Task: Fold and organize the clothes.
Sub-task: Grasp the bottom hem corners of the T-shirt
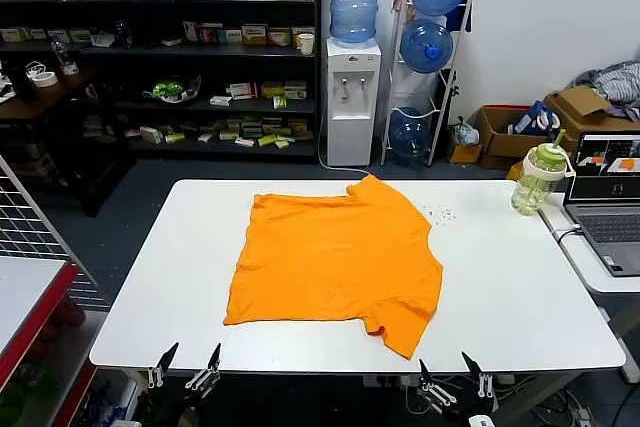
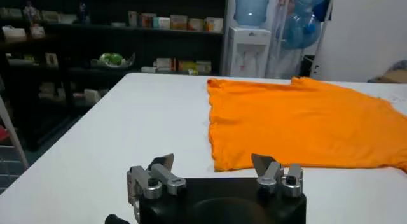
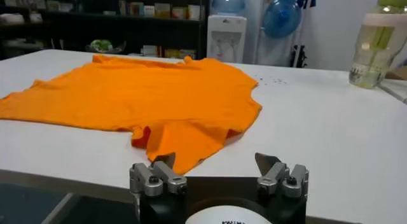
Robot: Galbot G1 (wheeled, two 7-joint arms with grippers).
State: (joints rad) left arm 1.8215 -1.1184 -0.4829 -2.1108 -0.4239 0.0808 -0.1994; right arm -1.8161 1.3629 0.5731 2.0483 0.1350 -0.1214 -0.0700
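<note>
One bright orange short-sleeved cotton T-shirt lies flat on white table.
Left gripper and right gripper: jaws wide apart, empty; only right wrist view shows one green-lidded bottle.

Left gripper: black housing, two silver metal fingers fastened with dark screws. Right gripper: identical build, with a white round label below the jaws, lettering unreadable.

A green-lidded bottle stands beside an open laptop right of the white table
</note>
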